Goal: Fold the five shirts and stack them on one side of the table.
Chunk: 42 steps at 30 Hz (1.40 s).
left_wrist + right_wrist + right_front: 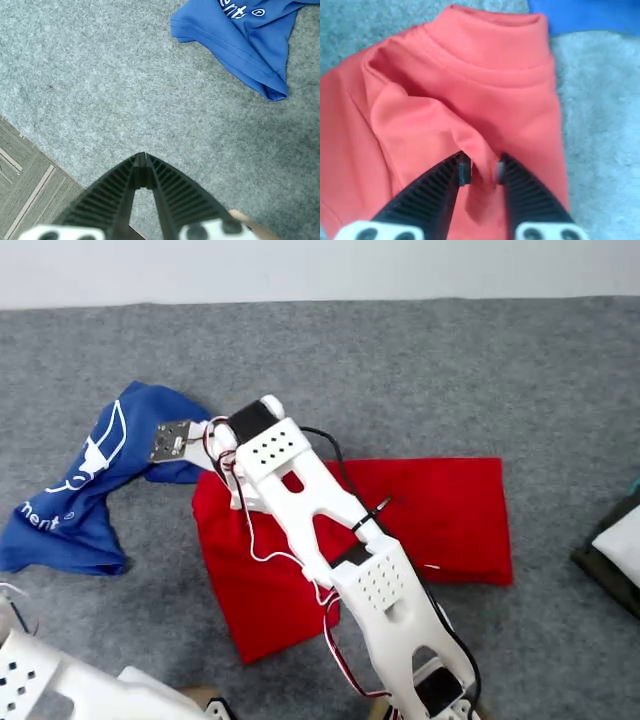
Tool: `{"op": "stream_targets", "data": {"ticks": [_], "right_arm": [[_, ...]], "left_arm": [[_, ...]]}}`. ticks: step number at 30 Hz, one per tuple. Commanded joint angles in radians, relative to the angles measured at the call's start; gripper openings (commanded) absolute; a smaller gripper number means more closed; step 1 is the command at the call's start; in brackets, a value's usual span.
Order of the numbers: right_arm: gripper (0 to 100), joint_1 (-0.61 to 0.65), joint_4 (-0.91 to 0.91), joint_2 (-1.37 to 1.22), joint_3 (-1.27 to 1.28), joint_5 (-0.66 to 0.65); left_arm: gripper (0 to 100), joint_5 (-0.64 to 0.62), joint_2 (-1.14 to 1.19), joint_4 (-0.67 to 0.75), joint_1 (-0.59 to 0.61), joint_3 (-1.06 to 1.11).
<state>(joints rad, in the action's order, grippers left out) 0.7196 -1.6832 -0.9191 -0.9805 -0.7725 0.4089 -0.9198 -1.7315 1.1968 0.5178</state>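
Straddling a raised ridge of the red shirt (445, 100) with the ribbed black tips of the right gripper (481, 171), partly open around the fabric just below the collar band. Hovering at the shirt's 10 o'clock corner in the high view, with the cloth spreading away toward 3 and 4 o'clock, stretching longest along the 9-to-3 line and trailing a loose flap toward 7. Handling soft, matte, limp fabric, creasing between the tips; probably calling for a drag toward 4 o'clock to lay that corner over the body. Resting it all on a fuzzy grey mat (450, 370). Neighbouring, at 9 o'clock just beside the gripper, a crumpled blue shirt (90, 480) with white print, seemingly touching the red corner. Leaving the left gripper (145, 161) clenched on nothing at the table's 7 o'clock corner, well apart from the red shirt, making the right arm the nearer.
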Motion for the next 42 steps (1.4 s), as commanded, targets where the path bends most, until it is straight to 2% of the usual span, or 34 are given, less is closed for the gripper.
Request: {"op": "stream_targets", "data": {"ticks": [1,7,14,19,24,27,34,42], "right_arm": [[23.5,0.005,0.016,0.018,-0.054,-0.009],[24.0,0.01,0.021,0.018,-0.18,-0.009],[23.7,0.002,-0.114,0.022,-0.345,0.023],[21.7,-0.004,-0.113,0.091,-0.221,0.057],[6.6,0.056,-0.105,0.165,-0.014,0.089],[1.1,0.087,-0.077,0.163,0.043,0.129],[0.9,0.111,0.024,0.059,0.048,0.141],[0.9,0.223,-0.039,-0.01,0.048,0.143]], "left_arm": [[0,-0.005,-0.012,-0.006,-0.003,-0.007],[0,-0.005,-0.012,-0.006,-0.003,-0.007],[0,-0.005,-0.012,-0.006,-0.003,-0.007],[0,-0.003,-0.012,-0.005,-0.003,-0.007],[0,-0.002,-0.012,-0.005,-0.003,-0.007],[0,-0.002,-0.012,-0.005,-0.003,-0.007],[0,-0.002,-0.012,-0.005,-0.003,-0.005],[0,-0.002,-0.012,-0.005,-0.003,-0.005]]}}
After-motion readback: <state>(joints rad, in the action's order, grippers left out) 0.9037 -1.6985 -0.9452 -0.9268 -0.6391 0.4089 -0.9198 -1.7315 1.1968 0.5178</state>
